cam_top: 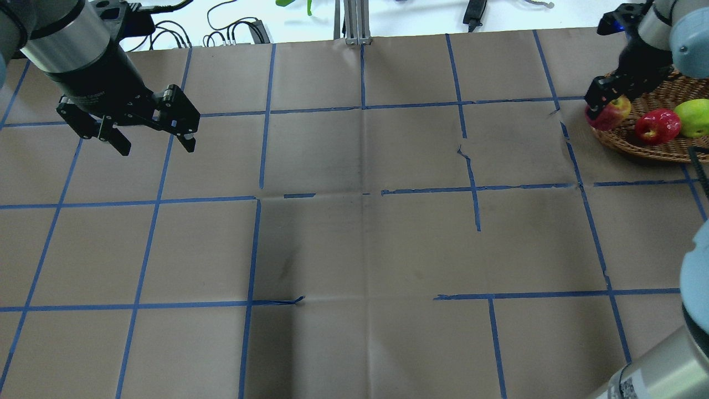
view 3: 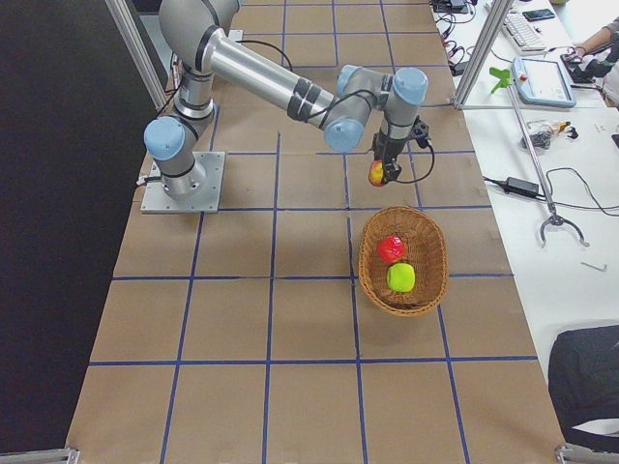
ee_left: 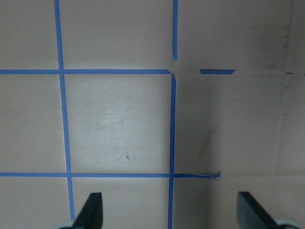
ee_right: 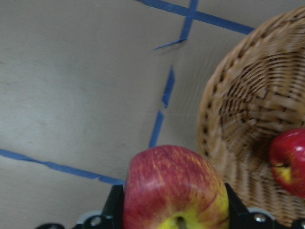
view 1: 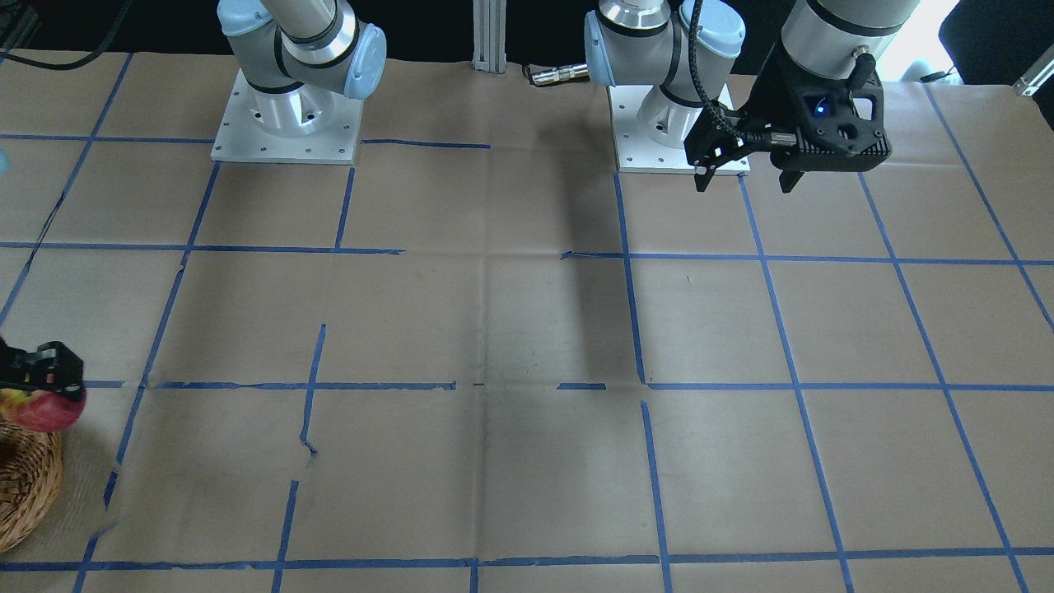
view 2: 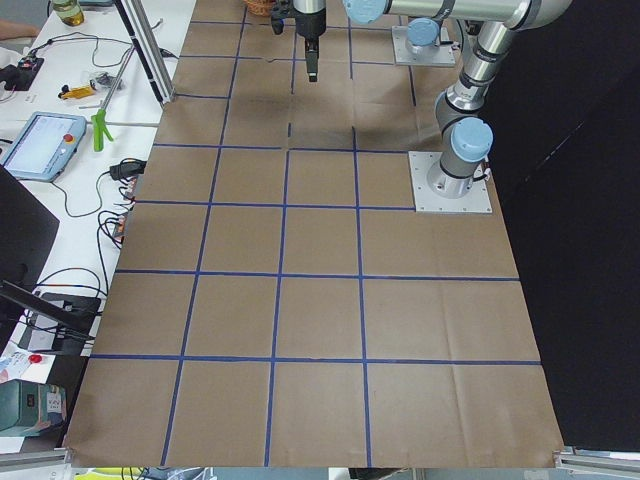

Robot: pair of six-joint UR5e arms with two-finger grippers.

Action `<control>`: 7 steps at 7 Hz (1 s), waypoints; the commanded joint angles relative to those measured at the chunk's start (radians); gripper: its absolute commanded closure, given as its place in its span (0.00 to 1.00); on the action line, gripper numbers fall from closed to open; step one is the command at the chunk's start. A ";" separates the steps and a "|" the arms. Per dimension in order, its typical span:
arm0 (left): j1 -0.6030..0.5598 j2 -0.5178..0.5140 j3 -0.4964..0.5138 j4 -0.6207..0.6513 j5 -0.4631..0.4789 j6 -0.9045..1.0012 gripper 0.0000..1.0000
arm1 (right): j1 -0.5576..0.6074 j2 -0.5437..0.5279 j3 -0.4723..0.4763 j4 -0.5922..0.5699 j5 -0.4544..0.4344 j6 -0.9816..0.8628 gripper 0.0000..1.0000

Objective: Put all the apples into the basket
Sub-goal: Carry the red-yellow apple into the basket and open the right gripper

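My right gripper point(cam_top: 605, 108) is shut on the red-and-yellow apple point(cam_top: 609, 114), held in the air beside the rim of the wicker basket point(cam_top: 626, 138). From the right wrist the held apple point(ee_right: 174, 188) fills the space between the fingers, with the basket point(ee_right: 238, 109) just to its right. The glossy red apple point(cam_top: 657, 125) and the lime green apple point(cam_top: 693, 117) lie inside the basket. My left gripper point(cam_top: 152, 144) hangs open and empty above the table at the far left; its fingertips point(ee_left: 93, 210) show wide apart over bare paper.
Brown paper with a blue tape grid point(cam_top: 363, 108) covers the table. The two arm bases point(view 1: 288, 123) stand at the robot's side. A side bench with cables and a tablet point(view 3: 546, 82) runs along the far edge, and a person's arm rests there.
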 commanded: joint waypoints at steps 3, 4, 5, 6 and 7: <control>-0.001 -0.001 0.000 0.000 0.000 0.000 0.02 | -0.107 0.144 -0.048 -0.127 0.011 -0.208 0.91; 0.000 -0.002 0.000 0.000 -0.002 -0.002 0.02 | -0.107 0.155 -0.048 -0.127 0.011 -0.202 0.74; 0.000 -0.005 0.002 0.001 -0.003 -0.002 0.02 | -0.107 0.153 -0.045 -0.124 0.011 -0.199 0.01; -0.001 -0.010 0.002 0.000 -0.003 -0.002 0.02 | -0.106 0.144 -0.048 -0.115 0.010 -0.202 0.00; -0.001 -0.012 0.014 0.000 -0.003 -0.003 0.02 | -0.104 0.114 -0.048 -0.098 0.005 -0.201 0.00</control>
